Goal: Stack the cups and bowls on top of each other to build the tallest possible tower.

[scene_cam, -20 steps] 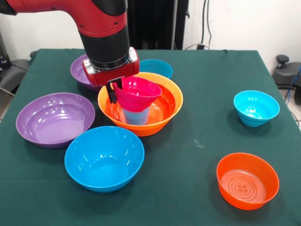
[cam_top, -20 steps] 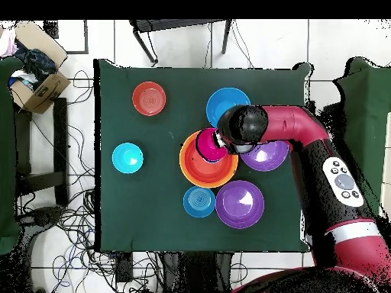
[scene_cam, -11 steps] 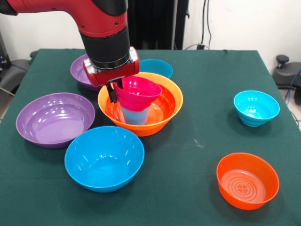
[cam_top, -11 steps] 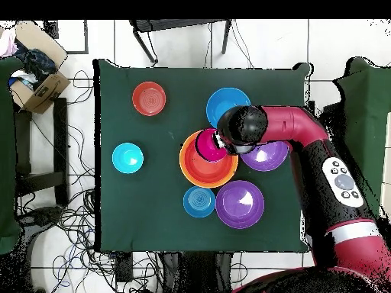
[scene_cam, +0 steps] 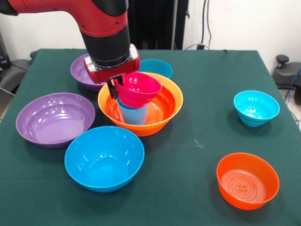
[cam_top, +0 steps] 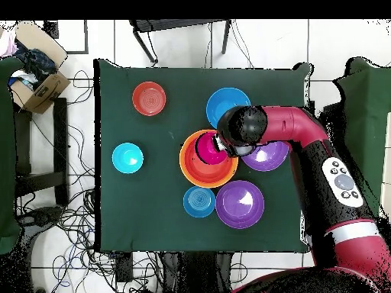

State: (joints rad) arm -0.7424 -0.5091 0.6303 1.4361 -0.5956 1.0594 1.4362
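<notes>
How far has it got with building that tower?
Barely begun. The light blue cup stands in the big orange bowl. The gripper holds the magenta bowl over the cup. Blue, purple, cyan and red-orange bowls sit unstacked.

Green tablecloth [scene_cam: 202,136] over table; cardboard box [cam_top: 34,76] on floor; tangled cables [cam_top: 72,229] beside table; black chair [cam_top: 179,30].
</notes>
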